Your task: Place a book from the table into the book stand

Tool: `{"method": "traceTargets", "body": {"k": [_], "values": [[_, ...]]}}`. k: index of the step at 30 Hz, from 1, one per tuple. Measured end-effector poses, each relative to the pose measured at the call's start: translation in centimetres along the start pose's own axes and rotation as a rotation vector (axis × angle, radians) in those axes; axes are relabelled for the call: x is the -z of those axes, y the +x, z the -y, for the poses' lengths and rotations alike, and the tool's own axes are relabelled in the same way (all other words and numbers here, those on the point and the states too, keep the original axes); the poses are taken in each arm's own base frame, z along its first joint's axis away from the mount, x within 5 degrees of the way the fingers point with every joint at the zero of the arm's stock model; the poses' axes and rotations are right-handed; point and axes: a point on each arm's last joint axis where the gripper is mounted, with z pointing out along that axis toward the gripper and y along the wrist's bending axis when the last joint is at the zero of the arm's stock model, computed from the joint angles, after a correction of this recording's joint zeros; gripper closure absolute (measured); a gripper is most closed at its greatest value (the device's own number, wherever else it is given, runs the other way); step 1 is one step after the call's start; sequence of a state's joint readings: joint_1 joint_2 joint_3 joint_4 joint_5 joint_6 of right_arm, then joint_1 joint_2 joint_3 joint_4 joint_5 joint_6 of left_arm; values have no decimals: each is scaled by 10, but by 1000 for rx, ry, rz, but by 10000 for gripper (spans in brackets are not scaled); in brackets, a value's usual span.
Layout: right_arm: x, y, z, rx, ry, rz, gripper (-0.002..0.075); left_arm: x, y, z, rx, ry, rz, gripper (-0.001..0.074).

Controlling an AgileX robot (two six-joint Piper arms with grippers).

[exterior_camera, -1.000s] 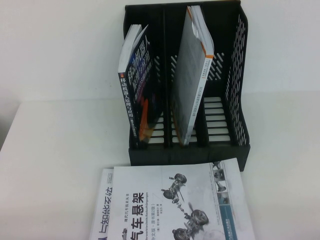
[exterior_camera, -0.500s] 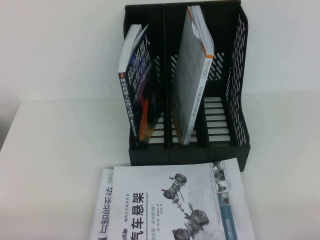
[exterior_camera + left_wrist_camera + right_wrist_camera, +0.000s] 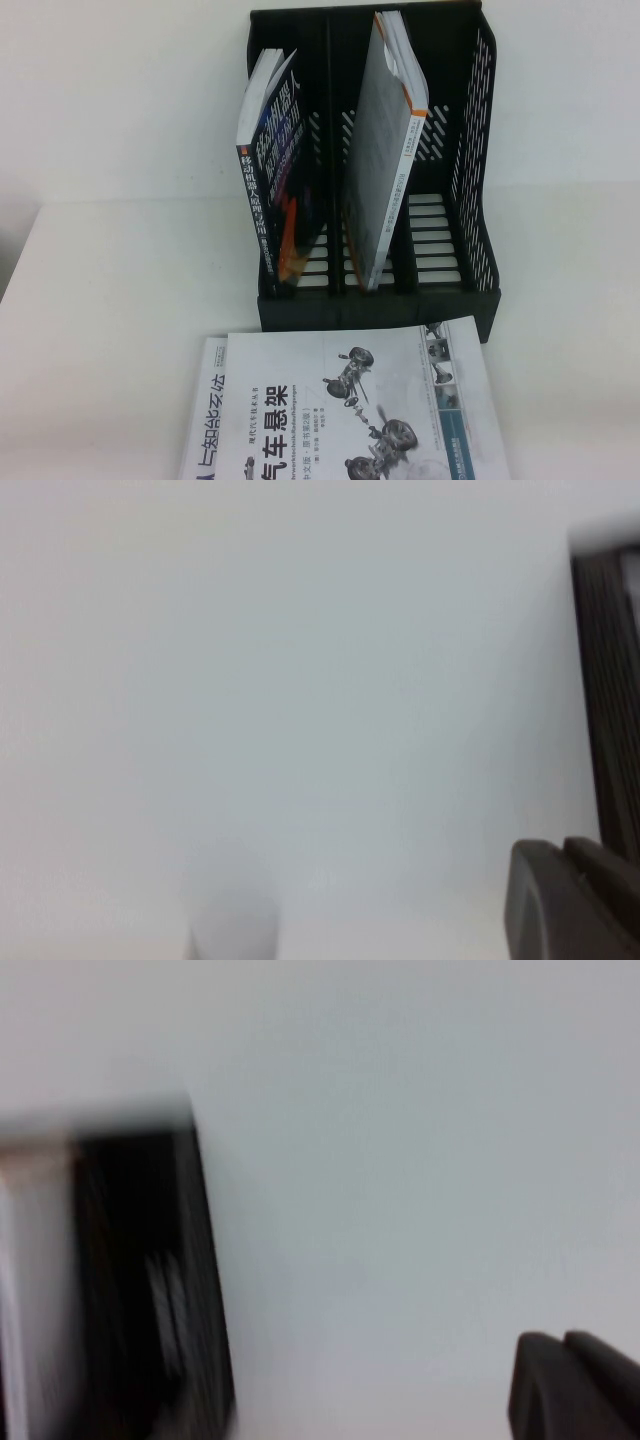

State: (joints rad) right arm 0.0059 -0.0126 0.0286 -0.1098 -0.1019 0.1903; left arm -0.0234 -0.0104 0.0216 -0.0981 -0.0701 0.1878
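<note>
White table (image 3: 100, 300) up front, book (image 3: 350, 400) flat just before book stand (image 3: 470, 150), left gripper (image 3: 570, 900) and right gripper (image 3: 570, 1385) barely peek in over bare table, can't tell their grip, only the grippers have moved since earlier, up.

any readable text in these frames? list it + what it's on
"汽车悬架": black title on the white-grey paperback book lying flat on the white table.
Large partly cropped characters on the white-and-blue book beneath it: not fully readable.
Spine text on the dark book and grey book in the black plastic book stand: too small.
Claws: no text.
</note>
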Motion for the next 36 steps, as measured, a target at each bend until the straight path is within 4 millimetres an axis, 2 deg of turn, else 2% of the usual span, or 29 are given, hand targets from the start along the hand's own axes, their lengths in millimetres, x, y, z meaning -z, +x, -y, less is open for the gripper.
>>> {"method": "traceTargets", "body": {"k": [5, 9, 15, 26, 30, 33, 36], "values": [[8, -37, -7, 2, -82, 424, 729, 4, -28, -5, 18, -58, 310, 737], [20, -56, -11, -2, -128, 661, 729, 10, -42, -8, 45, -85, 477, 737], [34, -70, -13, -2, -170, 880, 729, 14, -47, -10, 98, -87, 549, 737], [38, -73, -14, -23, -187, 926, 729, 15, -49, -11, 143, -81, 584, 738], [35, -72, -8, -89, -146, 901, 729, 14, -48, -9, 159, -65, 560, 737], [27, -66, -7, -95, -123, 776, 729, 10, -53, -8, 145, -36, 421, 737], [17, -75, -13, -16, -129, 563, 729, 12, -75, -9, 196, -12, 287, 737]]}}
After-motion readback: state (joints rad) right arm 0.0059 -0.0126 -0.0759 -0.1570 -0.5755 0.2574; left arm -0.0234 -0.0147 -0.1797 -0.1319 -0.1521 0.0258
